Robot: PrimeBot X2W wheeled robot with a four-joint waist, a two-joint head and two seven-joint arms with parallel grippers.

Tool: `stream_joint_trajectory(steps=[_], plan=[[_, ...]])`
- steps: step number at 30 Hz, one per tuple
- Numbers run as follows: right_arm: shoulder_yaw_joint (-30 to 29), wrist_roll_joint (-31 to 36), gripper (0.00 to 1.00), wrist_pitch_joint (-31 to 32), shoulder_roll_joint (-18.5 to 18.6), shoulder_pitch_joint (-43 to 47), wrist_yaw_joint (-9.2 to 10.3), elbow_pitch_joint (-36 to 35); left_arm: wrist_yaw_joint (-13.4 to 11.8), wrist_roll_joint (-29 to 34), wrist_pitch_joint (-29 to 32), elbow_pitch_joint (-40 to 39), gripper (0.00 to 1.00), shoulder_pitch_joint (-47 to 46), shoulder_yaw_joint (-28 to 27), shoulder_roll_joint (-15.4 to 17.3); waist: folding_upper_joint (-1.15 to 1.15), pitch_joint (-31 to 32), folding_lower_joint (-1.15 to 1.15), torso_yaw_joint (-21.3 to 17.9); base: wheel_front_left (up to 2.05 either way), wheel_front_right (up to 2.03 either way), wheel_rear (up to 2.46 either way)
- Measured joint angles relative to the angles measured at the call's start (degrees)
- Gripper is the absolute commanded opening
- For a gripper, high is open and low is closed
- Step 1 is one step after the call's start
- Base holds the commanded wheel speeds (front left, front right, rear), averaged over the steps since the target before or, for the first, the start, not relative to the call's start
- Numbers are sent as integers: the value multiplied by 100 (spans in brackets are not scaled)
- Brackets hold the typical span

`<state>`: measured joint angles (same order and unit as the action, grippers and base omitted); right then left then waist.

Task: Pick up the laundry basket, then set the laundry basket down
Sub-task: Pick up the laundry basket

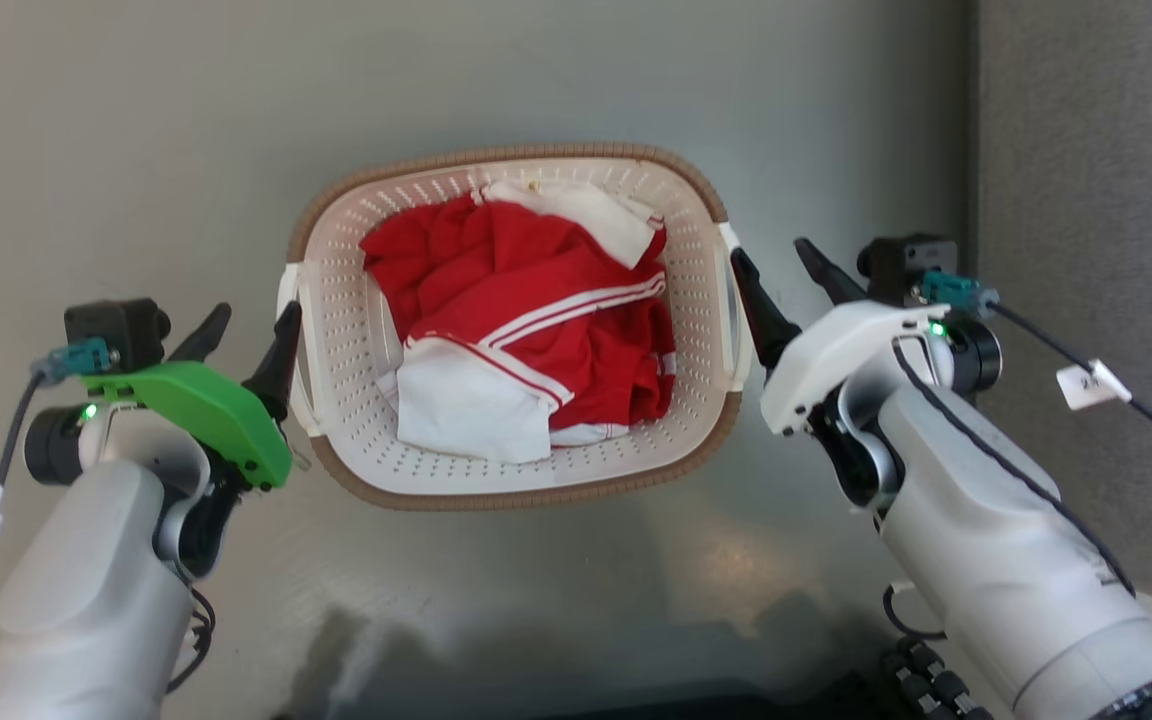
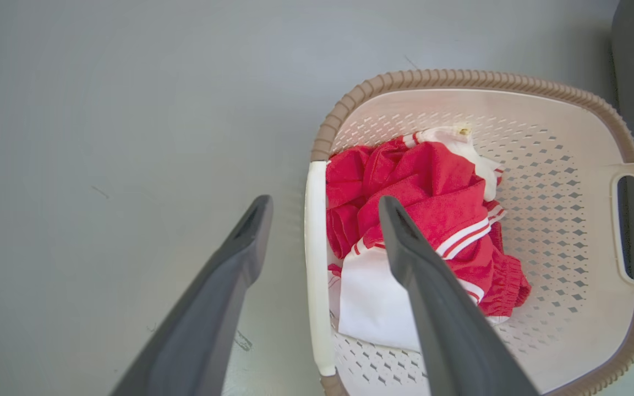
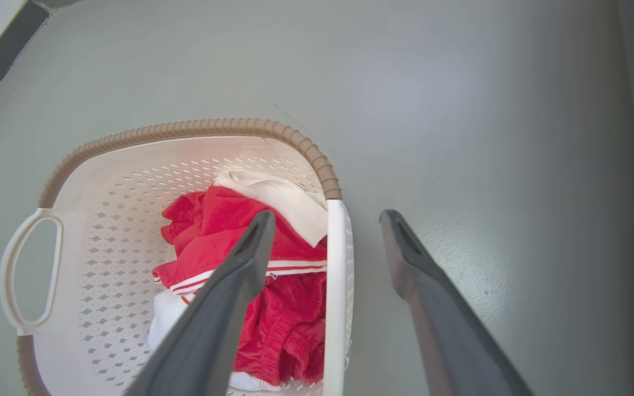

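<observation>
Floor (image 1: 136,120): smooth grey with a dull sheen, it spreads on every side of the basket.
Panel (image 1: 1086,150): darker, rougher grey, beyond the basket's right end; we cannot tell whether it is wall or carpet.
Basket (image 1: 506,155): stands on the floor between our two arms, its long axis running from one gripper to the other, a handle at each short end.
Clothes (image 1: 516,300): red and white, heaped inside the basket, below its rim.
Left gripper (image 1: 256,310): at the basket's left end, jaws wide and holding nothing; one finger is outside the left handle (image 2: 315,247), the other over the inside.
Right gripper (image 1: 768,248): at the basket's right end, spread just as wide and empty, astride the right handle (image 3: 336,286).
Nearer arm: neither, we judge; each is just beside its own end.
Next move: we judge both jaws must close on the handles together, or the basket will tip.
</observation>
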<state>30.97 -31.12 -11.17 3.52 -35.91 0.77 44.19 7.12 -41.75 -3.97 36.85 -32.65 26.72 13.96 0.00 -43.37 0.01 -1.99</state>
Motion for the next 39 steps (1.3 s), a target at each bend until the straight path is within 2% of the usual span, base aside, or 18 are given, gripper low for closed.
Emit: stream_joint_trajectory(steps=[8,14,18,30,32,33,34,35,36,38,39], plan=[[388,-292,100,191,4,-456,44,215,0,-229,142,310,100,-504,249,83,0,-530,0,29,0,0,0],[586,-485,100,265,10,-715,180,420,1,-420,254,486,100,-844,532,88,0,-947,0,51,0,0,0],[694,-557,100,256,10,-935,193,441,1,-625,325,543,100,-976,691,87,0,-1154,0,71,0,0,0],[998,-793,100,109,16,-1191,236,660,26,-961,448,770,100,-1199,1140,66,0,-1431,0,145,0,0,0],[1045,-834,100,64,21,-1205,236,672,26,-1035,443,779,78,-1223,1207,67,0,-1437,0,155,0,0,0],[1067,-843,100,59,25,-1209,236,676,27,-1054,442,786,55,-1236,1234,67,0,-1439,-1,159,0,0,0],[1090,-873,100,53,34,-1217,237,682,29,-1068,443,788,38,-1254,1266,62,0,-1440,0,164,0,0,0],[1121,-895,83,52,38,-1230,237,692,41,-1091,443,789,20,-1275,1307,52,0,-1442,-1,167,0,0,0],[1151,-925,71,32,40,-1246,237,705,43,-1099,443,789,0,-1295,1355,45,0,-1442,-1,170,0,0,0],[1205,-993,46,8,37,-1288,237,727,36,-1169,443,779,0,-1315,1424,16,0,-1442,-1,174,0,0,0],[1228,-1017,38,3,37,-1309,238,734,23,-1232,444,784,0,-1325,1438,16,0,-1441,-1,175,0,0,0]])
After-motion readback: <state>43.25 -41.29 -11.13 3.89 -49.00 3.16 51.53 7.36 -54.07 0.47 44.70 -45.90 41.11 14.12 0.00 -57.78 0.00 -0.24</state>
